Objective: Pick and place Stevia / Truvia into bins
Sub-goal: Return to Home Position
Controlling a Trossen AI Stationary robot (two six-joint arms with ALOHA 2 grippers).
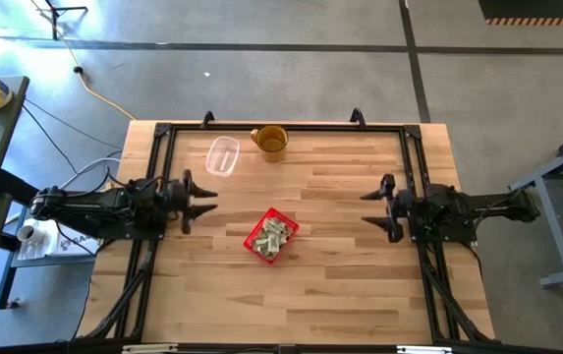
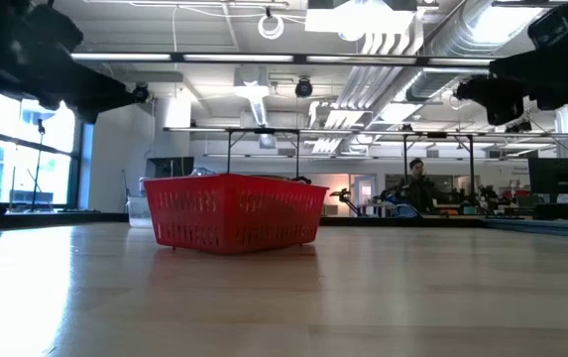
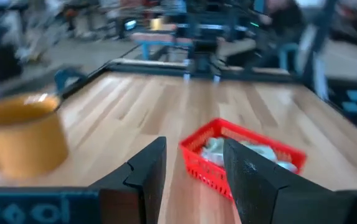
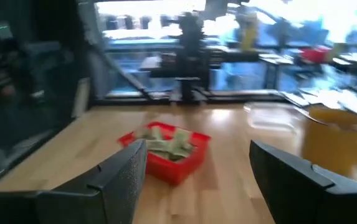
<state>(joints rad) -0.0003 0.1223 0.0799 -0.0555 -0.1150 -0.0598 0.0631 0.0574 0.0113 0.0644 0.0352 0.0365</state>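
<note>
A red bin [image 1: 272, 235] stands on the middle of the wooden table, with several pale green and white Stevia / Truvia packets [image 1: 276, 237] heaped inside it. The bin [image 2: 234, 212] also shows in the low view, and the packets [image 4: 169, 142] show in the right wrist view. My left gripper [image 1: 207, 201] hovers open at the table's left side, pointing level toward the bin. At the right side my right gripper [image 1: 366, 207] is also open and points level toward the bin. Neither has anything between its fingers.
A yellow-brown mug [image 1: 270, 142] and a clear plastic container [image 1: 222, 155] stand near the table's far edge. A black frame [image 1: 281, 127] runs along the table's far edge and sides. Bare wood lies all around the bin.
</note>
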